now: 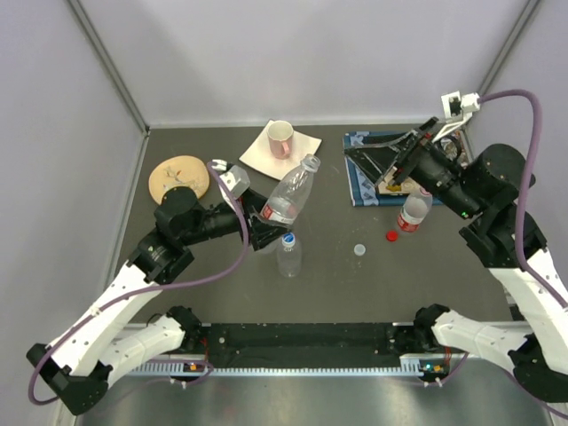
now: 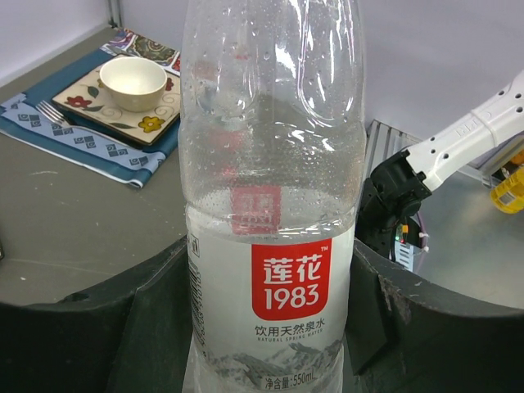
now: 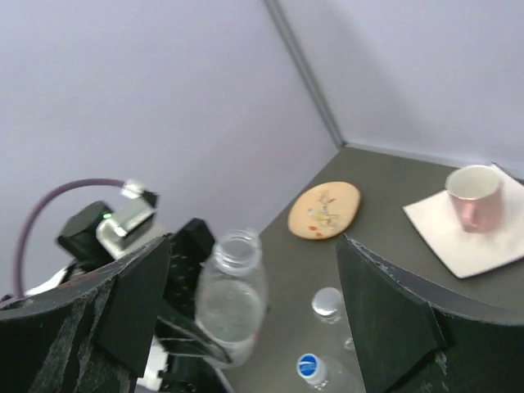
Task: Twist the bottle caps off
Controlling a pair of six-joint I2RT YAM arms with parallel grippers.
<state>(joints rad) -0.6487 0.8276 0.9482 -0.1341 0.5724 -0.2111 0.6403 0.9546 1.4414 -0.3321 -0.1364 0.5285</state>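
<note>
Lilac-grey walls box in a dark table point(image 1: 337, 293). Over it my left pincer point(image 1: 263, 230) is clenched on the lower body of a labelled bottle point(image 1: 288, 195), tipped so its neck leans up and away toward the back. The right wrist view shows its mouth bare, so I judge that one done. My right pincer point(image 1: 397, 180) hangs spread wide with nothing between its fingers, over the edge of the blue mat point(image 1: 364, 191), well apart from the held bottle.

The step I judge in hand is bringing my right pincer over to the neck of the held bottle, to grip it there. The blue cap point(image 1: 287, 239) sits on a slim bottle point(image 1: 288, 259) standing upright just beside my left pincer, close under the held bottle's base. After that grip I should bring the open bottle upright before letting go and set it clear of the capped one. Then I clamp the capped bottle low with the left while the right comes down square over the cap, pinches its rim and turns without crushing the thin wall.

A red cap point(image 1: 391, 236) and a white cap point(image 1: 359, 250) lie loose on the table. The red one is just beside a third bottle point(image 1: 412, 213) near my right pincer. Whether that bottle is capped I cannot tell.
</note>
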